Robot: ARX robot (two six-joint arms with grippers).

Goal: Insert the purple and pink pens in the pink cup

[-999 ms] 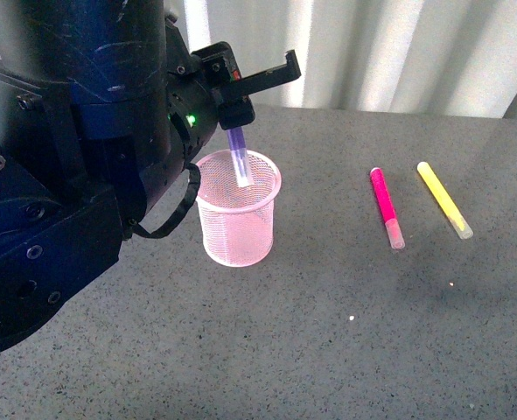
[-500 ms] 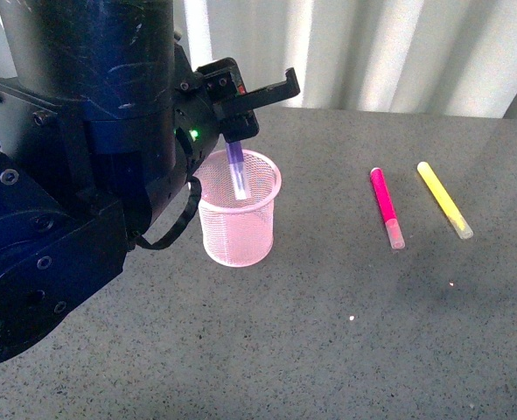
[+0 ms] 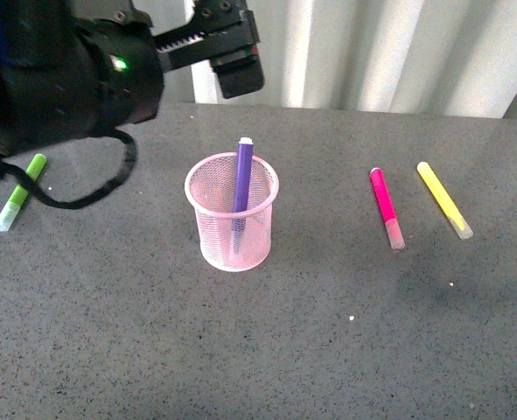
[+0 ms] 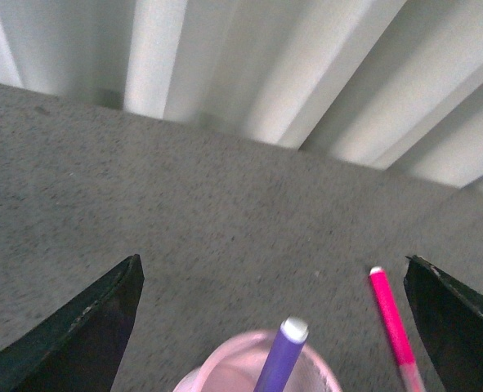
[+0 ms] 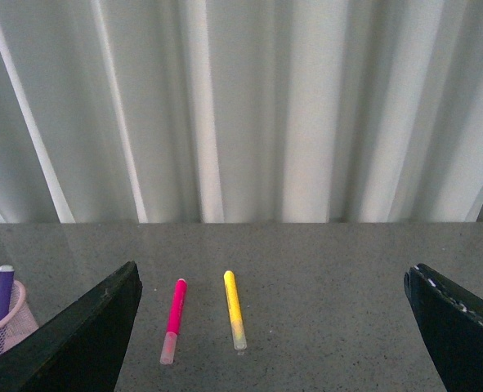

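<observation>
The left pincer (image 4: 271,265) is held high above the grey speckled table (image 3: 328,350), and its two dark fingers are spread wide apart with nothing clasped between them. Below this pincer, and clear of it, the light pink wire-mesh cup (image 3: 214,236) is seen upright. The deep purple pen (image 3: 242,179) is lodged inside the cup, leaning against the rim, with its upper end raised above the rim. The magenta-pink pen with a clear cap (image 3: 382,199) is laid flat on the table, well to the right of the left pincer and outside the cup. A slim yellow marker (image 3: 442,197) is set just beyond it, further right. A lime-green marker (image 3: 22,191) is found to the left of that pincer. The right pincer (image 5: 271,269) is likewise parted and empty, with the magenta-pink pen and the yellow marker ahead of it.
</observation>
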